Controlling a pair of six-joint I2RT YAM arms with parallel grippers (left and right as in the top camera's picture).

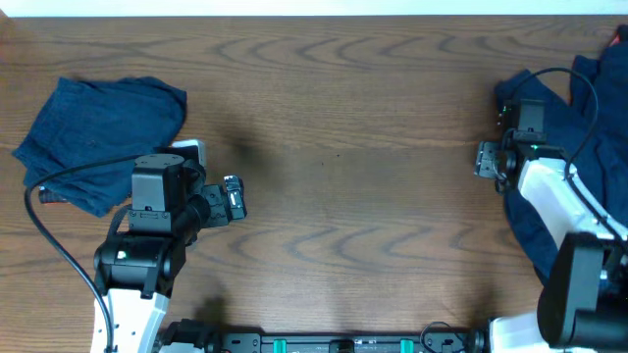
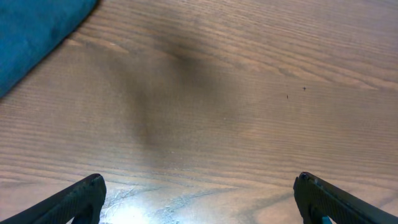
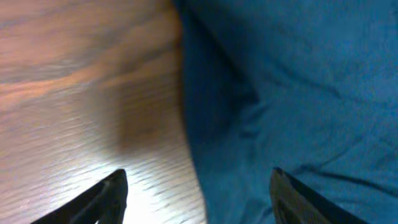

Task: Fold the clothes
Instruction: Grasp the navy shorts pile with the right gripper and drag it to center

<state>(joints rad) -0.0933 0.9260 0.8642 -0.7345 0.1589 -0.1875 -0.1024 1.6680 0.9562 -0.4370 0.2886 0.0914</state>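
A folded navy-blue garment (image 1: 98, 137) lies at the table's left; its corner shows in the left wrist view (image 2: 37, 31). A pile of navy-blue clothes (image 1: 589, 108) lies at the right edge and fills the right of the right wrist view (image 3: 298, 93). My left gripper (image 1: 234, 198) is open and empty over bare wood, right of the folded garment; its fingers (image 2: 199, 199) are spread wide. My right gripper (image 1: 488, 160) is open at the pile's left edge; in its wrist view (image 3: 199, 193) one finger is over wood and the other over fabric.
The wooden table (image 1: 343, 157) spans the view. A black cable (image 1: 59, 245) loops beside the left arm, and another runs over the right pile (image 1: 589, 98). A bit of coral-red shows at the far right corner (image 1: 618, 39).
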